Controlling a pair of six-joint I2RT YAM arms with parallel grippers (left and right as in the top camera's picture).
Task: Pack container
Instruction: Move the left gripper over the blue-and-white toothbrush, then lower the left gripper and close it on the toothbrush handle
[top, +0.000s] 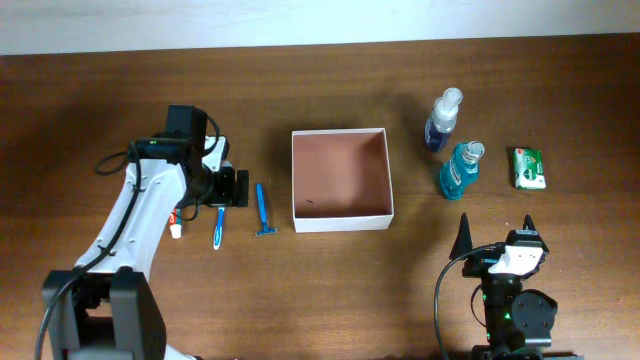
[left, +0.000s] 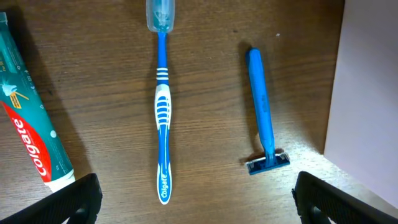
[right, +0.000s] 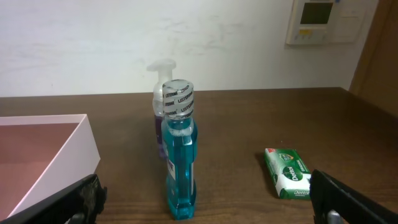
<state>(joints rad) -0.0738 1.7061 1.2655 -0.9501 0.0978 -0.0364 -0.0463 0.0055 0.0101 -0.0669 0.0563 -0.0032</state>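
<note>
From overhead, the left arm rises from the lower left of the frame and bends toward the centre. The left gripper (top: 232, 187) hangs over the head end of a toothbrush (top: 218, 226), with a razor (top: 262, 210) just to its right. The right arm sits folded at the lower right, and the right gripper (top: 496, 228) is spread wide. The container (top: 342, 221) lies at the centre, mouth up and its sides square to the frame. Being square, it has no long axis.

In the left wrist view, the fingers (left: 74, 200) stand at the two bottom corners, wide apart and holding nothing. The container's white wall fills the right edge.

In the right wrist view, the fingers (right: 351, 200) are likewise far apart and empty. A mouthwash bottle (right: 180, 155) stands upright at the centre, and the container sits at the left edge.
</note>
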